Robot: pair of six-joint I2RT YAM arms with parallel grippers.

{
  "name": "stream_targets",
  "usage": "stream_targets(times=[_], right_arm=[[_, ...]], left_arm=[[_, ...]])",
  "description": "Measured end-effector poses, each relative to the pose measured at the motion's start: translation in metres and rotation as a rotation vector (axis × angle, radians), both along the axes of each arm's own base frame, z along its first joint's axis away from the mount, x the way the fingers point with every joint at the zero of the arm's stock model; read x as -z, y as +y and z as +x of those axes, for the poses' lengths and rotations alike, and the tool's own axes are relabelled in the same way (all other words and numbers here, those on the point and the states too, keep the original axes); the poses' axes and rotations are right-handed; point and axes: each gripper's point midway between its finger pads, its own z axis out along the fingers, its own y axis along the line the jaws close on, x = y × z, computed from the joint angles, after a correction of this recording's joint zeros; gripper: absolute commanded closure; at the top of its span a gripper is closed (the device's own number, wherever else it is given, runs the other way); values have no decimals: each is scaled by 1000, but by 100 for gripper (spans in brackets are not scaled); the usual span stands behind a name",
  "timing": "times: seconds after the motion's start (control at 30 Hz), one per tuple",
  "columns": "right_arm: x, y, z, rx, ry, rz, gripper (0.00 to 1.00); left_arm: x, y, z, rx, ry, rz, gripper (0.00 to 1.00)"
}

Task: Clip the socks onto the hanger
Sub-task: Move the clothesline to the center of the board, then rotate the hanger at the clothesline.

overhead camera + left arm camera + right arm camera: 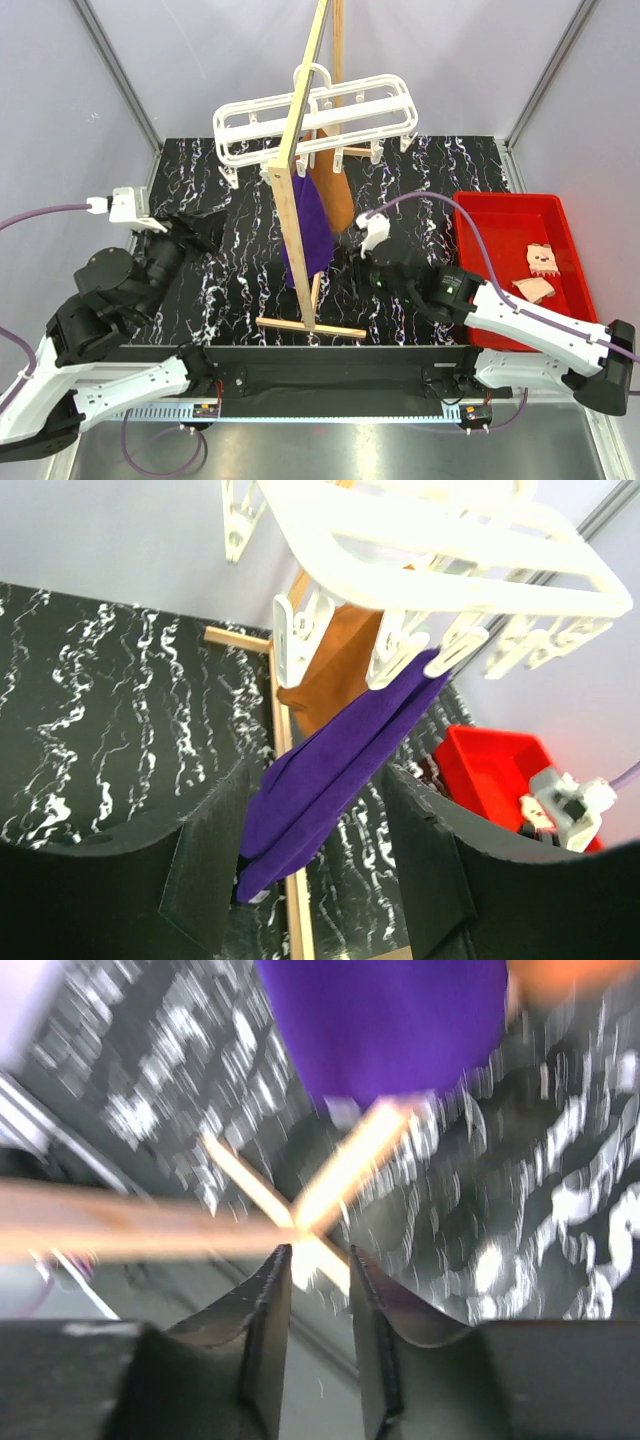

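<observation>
1. Grey walls stand around a black worktop with white marble streaks [230,290].
2. The left fingers [212,865] are spread wide apart and hold nothing.
3. The right fingers [268,1325] have only a thin gap between them, and nothing is in it. That picture is blurry.
4. Two small peach socks with little dark-red marks [541,261] lie in a red plastic tray [560,215]. The tray is well off to the right of the right fingers.
5. The white plastic hanger frame with many little clips [470,580] hangs up high, above and ahead of the left fingers. It hangs on a pale wooden stand [290,215].
6. A purple cloth [340,770] hangs from the hanger's clips. It shows in the gap ahead of the left fingers and does not touch them.
7. A brown cloth [335,665] hangs just behind the purple one.
8. The crossed wooden foot of the stand lies just ahead of the right fingers.
</observation>
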Motion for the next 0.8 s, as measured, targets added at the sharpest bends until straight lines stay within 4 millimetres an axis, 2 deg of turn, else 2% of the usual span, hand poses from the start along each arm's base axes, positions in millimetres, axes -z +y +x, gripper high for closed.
stream_targets(times=[0.1, 0.2, 0.3, 0.37, 0.43, 0.57, 0.8], right_arm=[[-37, 19, 21, -12, -113, 83, 73], [-80, 47, 47, -24, -227, 178, 78], [-98, 64, 62, -29, -282, 235, 77], [-105, 77, 71, -41, -309, 277, 70], [-107, 90, 74, -71, -324, 314, 68], [-117, 111, 68, -154, -352, 397, 69], [-147, 123, 65, -204, -424, 509, 69]], left_arm=[[-9, 3, -4, 7, -24, -40, 41], [-15, 5, -7, 17, -39, -79, 41], [-15, 4, -9, 32, -38, -97, 41], [-11, 3, -10, 37, -35, -101, 41], [-8, 4, -11, 37, -33, -98, 41], [-7, 9, -11, 26, -36, -86, 41], [-3, 11, -11, 21, -33, -52, 40]])
